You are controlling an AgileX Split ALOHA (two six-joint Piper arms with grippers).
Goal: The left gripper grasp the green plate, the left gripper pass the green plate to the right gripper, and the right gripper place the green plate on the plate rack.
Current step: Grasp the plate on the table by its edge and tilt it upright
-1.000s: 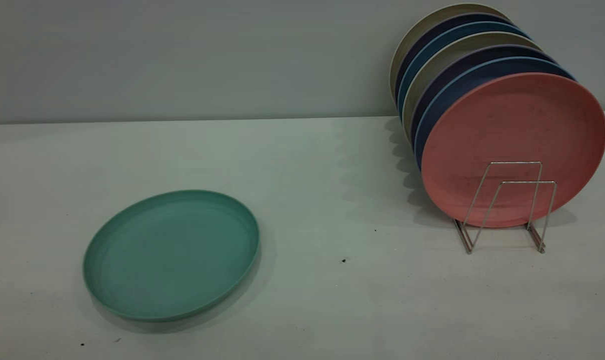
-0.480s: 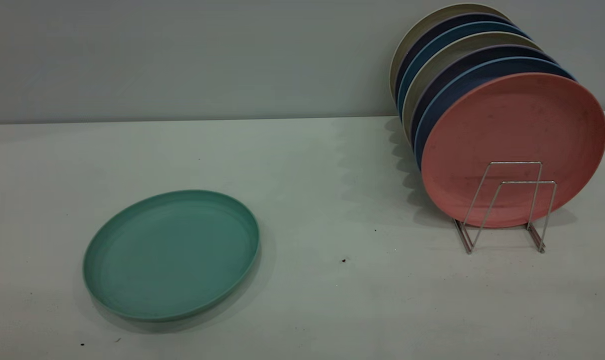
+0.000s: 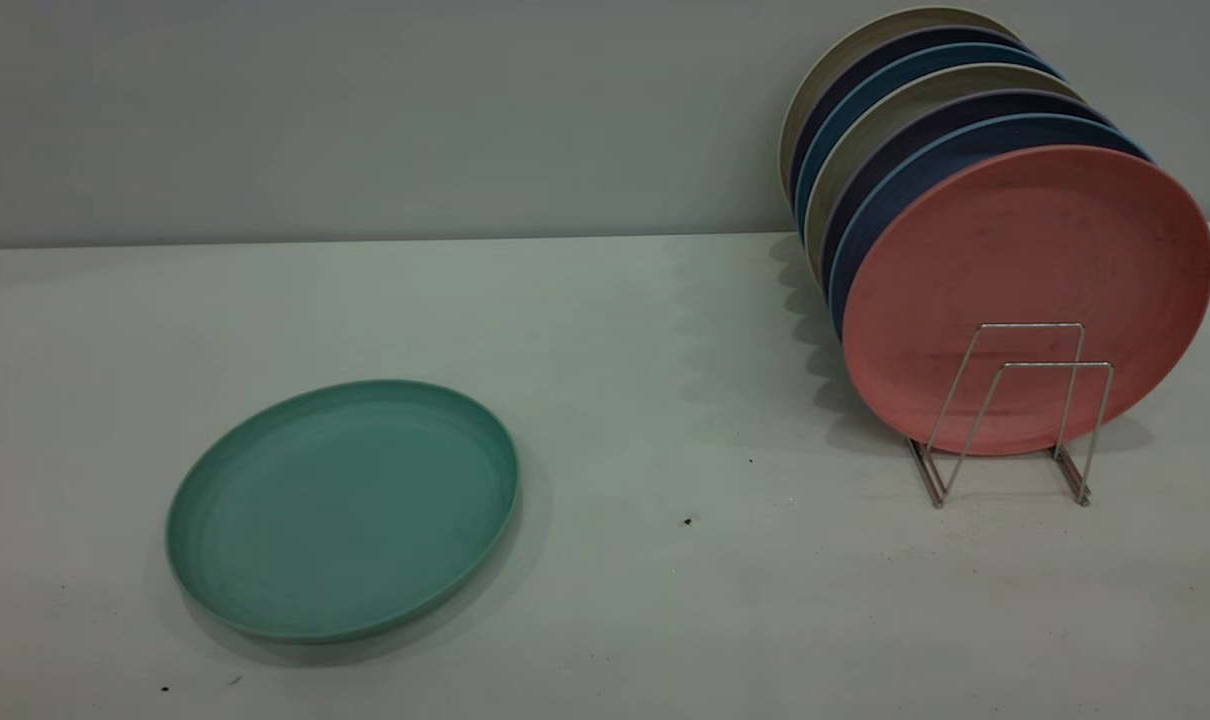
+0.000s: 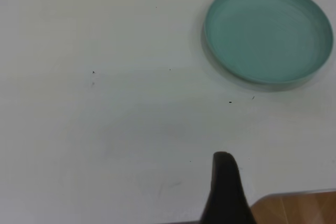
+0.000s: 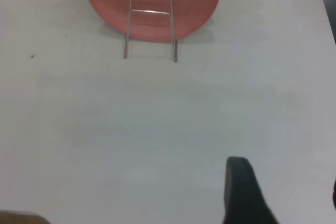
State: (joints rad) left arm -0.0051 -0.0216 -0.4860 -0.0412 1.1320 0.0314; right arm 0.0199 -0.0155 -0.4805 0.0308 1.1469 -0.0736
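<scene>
The green plate (image 3: 343,508) lies flat on the white table at the front left; it also shows in the left wrist view (image 4: 268,32). The plate rack (image 3: 1010,410) stands at the right, and in the right wrist view (image 5: 151,24) too. Neither gripper shows in the exterior view. My left gripper (image 4: 281,182) hangs over the table's edge, well short of the plate; one black finger (image 4: 224,187) shows, with nothing beside it. My right gripper (image 5: 286,184) is open and empty, some way in front of the rack; one finger (image 5: 240,187) shows.
A salmon-pink plate (image 3: 1025,290) stands upright in the rack, with several blue, dark and beige plates (image 3: 905,130) behind it. Two front wire loops have nothing between them. The table's edge and a wooden floor (image 4: 299,208) show by the left gripper.
</scene>
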